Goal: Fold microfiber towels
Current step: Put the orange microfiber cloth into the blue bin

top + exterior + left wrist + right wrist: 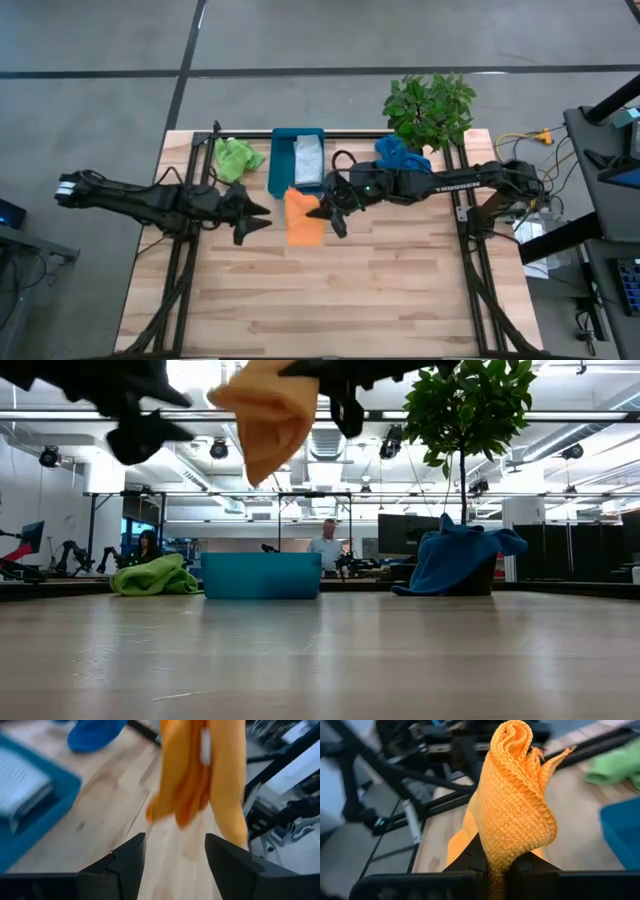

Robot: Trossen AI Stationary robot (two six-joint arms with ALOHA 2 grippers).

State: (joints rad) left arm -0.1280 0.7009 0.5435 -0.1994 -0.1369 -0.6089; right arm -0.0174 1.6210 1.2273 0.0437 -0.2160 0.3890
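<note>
While my right claw (pixel 495 865) pinches the orange towel (pixel 512 805) aloft, my left claw (pixel 175 852) spread just beside it, teal tray (pixel 281 170) behind.

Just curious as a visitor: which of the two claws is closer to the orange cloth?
The right. The right gripper is pinching the orange cloth and holds it up off the table. The left gripper is open, just short of the hanging cloth, not touching.

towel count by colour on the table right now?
orange towel: 1, hanging from the right gripper
lime green towel: 1
blue towel: 1
grey towel: 1, in the tray
Total: 4
</note>
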